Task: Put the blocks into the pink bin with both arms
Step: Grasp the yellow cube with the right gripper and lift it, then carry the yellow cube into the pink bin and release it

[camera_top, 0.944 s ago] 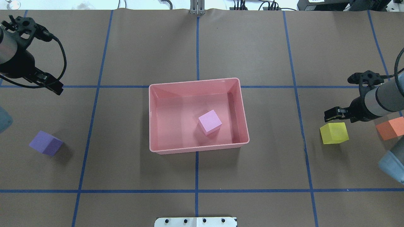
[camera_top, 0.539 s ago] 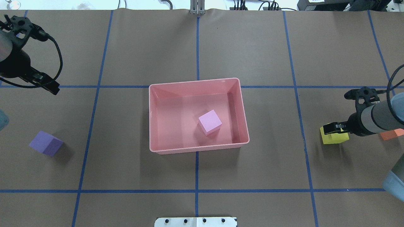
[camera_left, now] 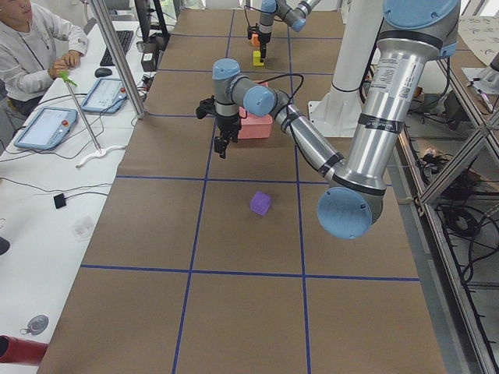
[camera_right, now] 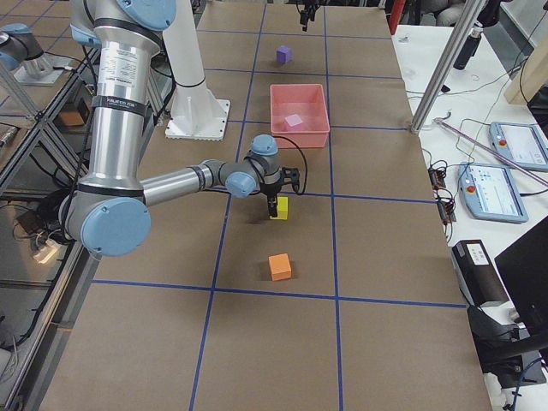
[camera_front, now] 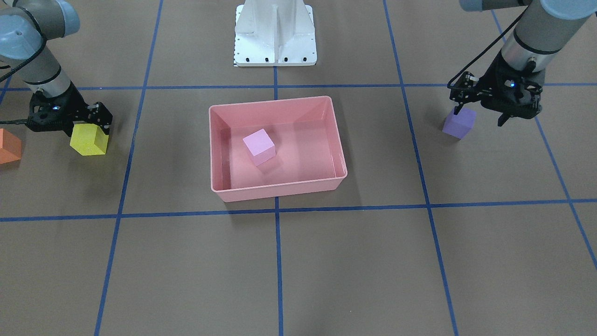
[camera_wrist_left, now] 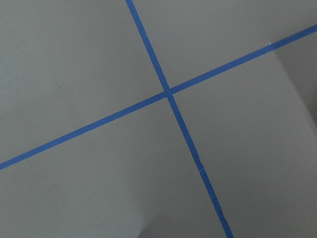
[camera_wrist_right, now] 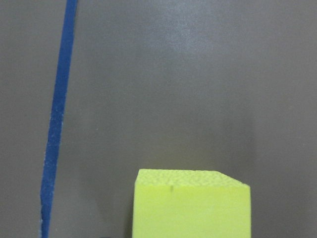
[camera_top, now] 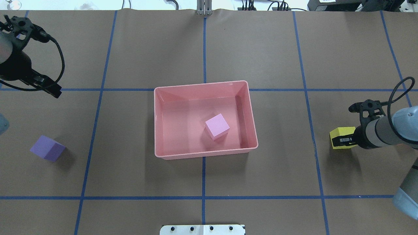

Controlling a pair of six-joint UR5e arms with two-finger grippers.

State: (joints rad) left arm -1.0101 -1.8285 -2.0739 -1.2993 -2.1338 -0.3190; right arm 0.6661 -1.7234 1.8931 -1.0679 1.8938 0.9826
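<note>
left gripper [camera_front: 478, 117]: barely shifted in the last half second, hangs high over the far-left of the brown-paper table [camera_top: 261, 49], fingers apart, holding nothing. Its wrist cam shows only a blue tape [camera_wrist_left: 168, 91] crossing.
purple cube [camera_top: 47, 148]: unmoved, near-left on the paper, well apart from that gripper.
pink bin [camera_top: 156, 124]: centre, unmoved. Shallow rectangular plastic tray, rounded corners, thin rim, smooth walls.
light pink cube [camera_top: 217, 126]: inside the bin, right of its middle, askew to the walls.
right gripper [camera_top: 343, 140]: the real change. It was just beyond the yellow cube [camera_top: 338, 133] 0.9 s ago and has come nearer and down onto it. Can't tell whether the jaws clamp it or only straddle it. The cube sits about where it was; up close its face is matte and fine-pored like foam, with sharp edges.
orange cube [camera_right: 279, 266]: on the table further right, now hidden under the right arm [camera_top: 385, 132] in the overhead view.
</note>
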